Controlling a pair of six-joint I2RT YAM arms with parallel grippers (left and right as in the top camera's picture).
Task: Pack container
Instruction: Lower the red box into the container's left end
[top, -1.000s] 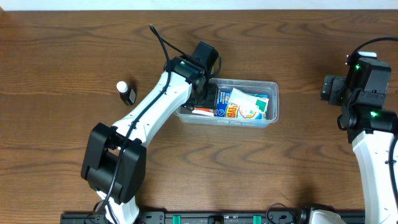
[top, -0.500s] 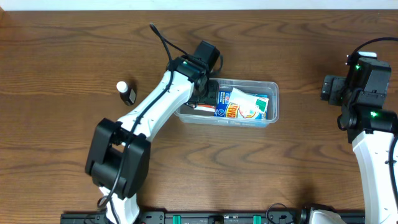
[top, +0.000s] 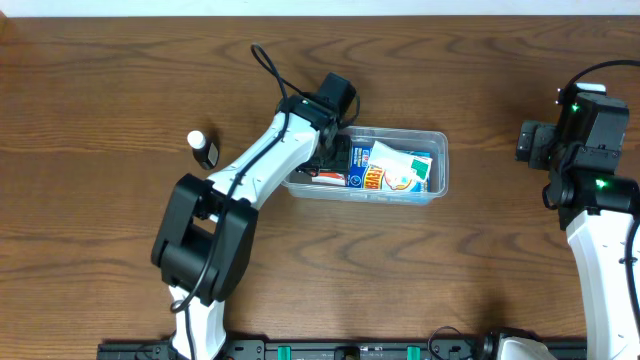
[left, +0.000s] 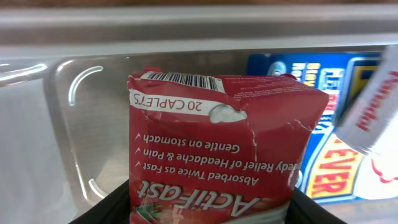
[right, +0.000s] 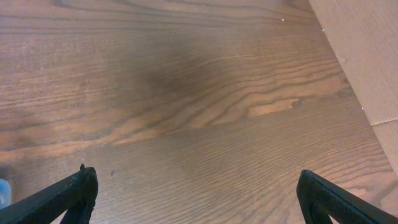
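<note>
- The container (top: 438, 160) sits on the table (top: 120, 80) a little toward 12 o'clock from the middle, with its long sides running from 9 to 3 o'clock.
- The left gripper (left: 208, 214) reaches into the container's 9 o'clock end. Its jaws pinch a red box (left: 217, 149) of caplets, one dark finger on each side of it.
- The red box hangs just over the clear floor near a rounded corner. I cannot tell whether it touches the floor.
- A blue box (left: 329, 143) lies just beside it toward 3 o'clock, with a white pack partly on top.
- The right gripper (right: 199, 196) is well off at 3 o'clock over bare wood, its jaws spread wide and holding nothing.
- A small bottle (top: 203, 150) stands on the table at 9 o'clock of the container, well apart from it.
- The container looks light, thin-walled and smooth, so it probably flexes and slides if pushed.
- The best hold is likely the rim at the free 3 o'clock end, one finger inside and one outside.
- The red box is creased and torn cardboard, light and easy to crush, so it calls for a gentle pinch across its flat faces.
</note>
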